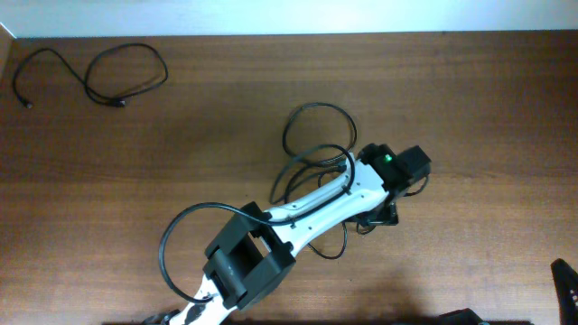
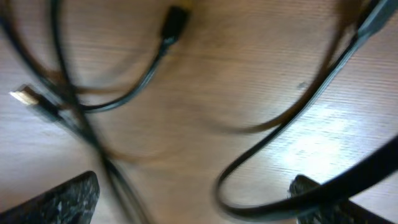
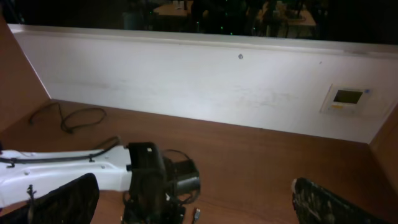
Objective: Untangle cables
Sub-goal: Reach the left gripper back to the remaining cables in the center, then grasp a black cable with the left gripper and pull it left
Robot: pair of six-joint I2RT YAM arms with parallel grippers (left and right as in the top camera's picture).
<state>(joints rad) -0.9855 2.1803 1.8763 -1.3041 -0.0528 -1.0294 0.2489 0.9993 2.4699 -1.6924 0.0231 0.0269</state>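
Thin black cables [image 1: 316, 135] lie tangled in loops at the table's centre, partly under my left arm. One more cable [image 1: 126, 72] lies apart at the far left back; it also shows in the right wrist view [image 3: 78, 118]. My left gripper [image 1: 381, 217] is low over the tangle, just right of it. In the left wrist view its jaws [image 2: 193, 205] are open, with blurred cable strands [image 2: 273, 134] and a metal-tipped plug [image 2: 25, 96] on the wood between and ahead of them. My right gripper [image 1: 564, 289] is open and empty at the front right corner, with its jaws [image 3: 196, 208] facing the white back wall.
The thicker black wire [image 1: 181, 235] of my left arm loops out near the front. A white wall [image 3: 199, 81] runs along the table's back edge. Bare wood [image 1: 488, 108] lies right of the tangle.
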